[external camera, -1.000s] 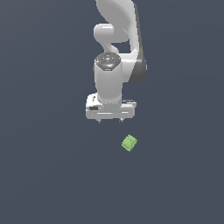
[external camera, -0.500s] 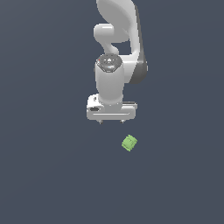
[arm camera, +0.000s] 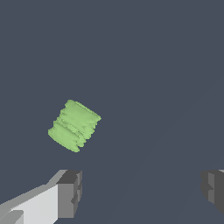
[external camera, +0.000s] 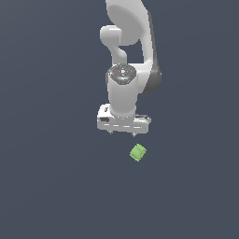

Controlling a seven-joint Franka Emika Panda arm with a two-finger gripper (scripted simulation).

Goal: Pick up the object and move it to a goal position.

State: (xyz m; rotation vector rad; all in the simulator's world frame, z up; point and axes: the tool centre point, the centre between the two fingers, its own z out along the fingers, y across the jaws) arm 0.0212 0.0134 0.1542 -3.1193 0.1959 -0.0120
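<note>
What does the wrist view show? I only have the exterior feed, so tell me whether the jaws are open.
Observer: Open. In the wrist view the two dark fingertips stand wide apart with nothing between them.
Operator: Report whether the cube sits in that gap.
Observer: No. The light-green cube lies ahead of the fingertips, lined up with one fingertip rather than the middle of the gap.
Operator: Give me its orientation.
Observer: Its edges are turned at an angle to the line between the fingertips, not square to them.
Operator: Confirm contact.
Observer: None. Bare floor shows between the cube and the gripper.
</note>
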